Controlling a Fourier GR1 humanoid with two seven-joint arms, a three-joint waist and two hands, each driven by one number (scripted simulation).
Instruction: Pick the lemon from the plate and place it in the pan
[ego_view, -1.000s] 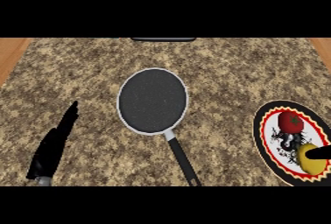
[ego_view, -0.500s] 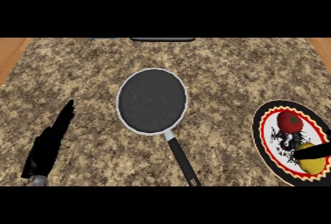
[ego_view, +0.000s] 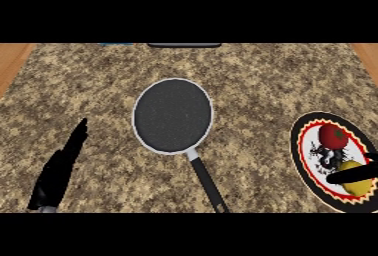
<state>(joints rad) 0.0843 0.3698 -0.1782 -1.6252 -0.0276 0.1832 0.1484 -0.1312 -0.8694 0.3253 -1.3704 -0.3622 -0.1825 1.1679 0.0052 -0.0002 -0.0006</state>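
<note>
A yellow lemon (ego_view: 357, 182) lies on the round plate (ego_view: 304, 155) with a red and black rim at the right edge, below a red tomato (ego_view: 333, 136). A black finger of my right hand (ego_view: 351, 175) reaches in from the right edge and lies across the lemon; the rest of that hand is out of view. The dark round pan (ego_view: 172, 115) with a pale rim sits in the counter's middle, its black handle (ego_view: 207, 183) pointing toward me. My left hand (ego_view: 60, 167) is open at the lower left, fingers straight, away from the pan.
The speckled granite counter (ego_view: 251, 75) fills the view, with wooden strips at its left and right sides. A dark flat object (ego_view: 184, 45) lies at the far edge.
The right hand's finger has slid a little further left over the lemon. The left hand has barely moved.
</note>
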